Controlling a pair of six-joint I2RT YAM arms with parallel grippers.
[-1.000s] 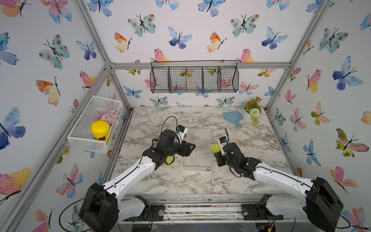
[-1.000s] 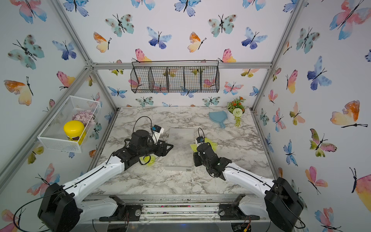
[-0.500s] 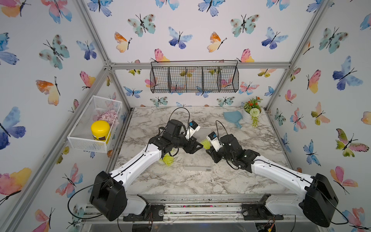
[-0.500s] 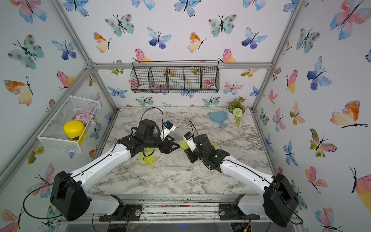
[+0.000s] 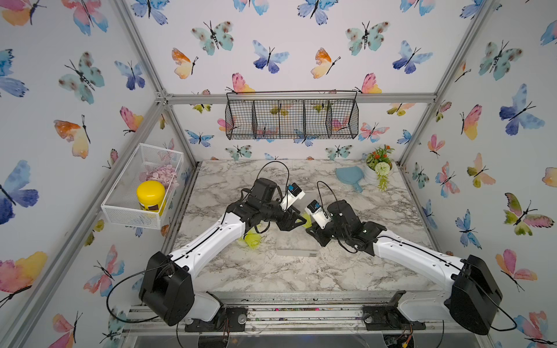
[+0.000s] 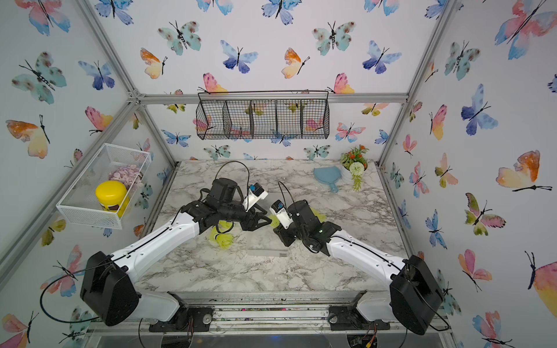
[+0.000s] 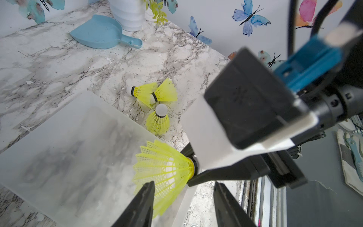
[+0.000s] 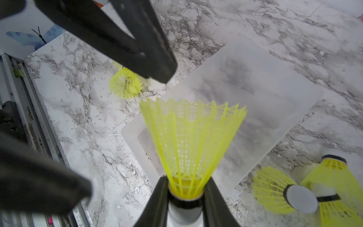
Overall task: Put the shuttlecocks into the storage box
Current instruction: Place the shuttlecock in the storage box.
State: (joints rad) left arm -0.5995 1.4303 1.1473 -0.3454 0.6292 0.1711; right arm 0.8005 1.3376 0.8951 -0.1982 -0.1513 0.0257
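Two grippers tip to tip above the storage box [image 7: 59, 147].
The right gripper [image 8: 185, 183] clamps one shuttlecock [image 8: 192, 137] at its black band, skirt pointing away from the jaws; the left gripper [image 7: 183, 185] stands with jaws apart, close beside the skirt's rim; the box lies beneath both; loose shuttlecocks [image 7: 158, 121] rest on the table [image 7: 49, 64] beyond the jaws.
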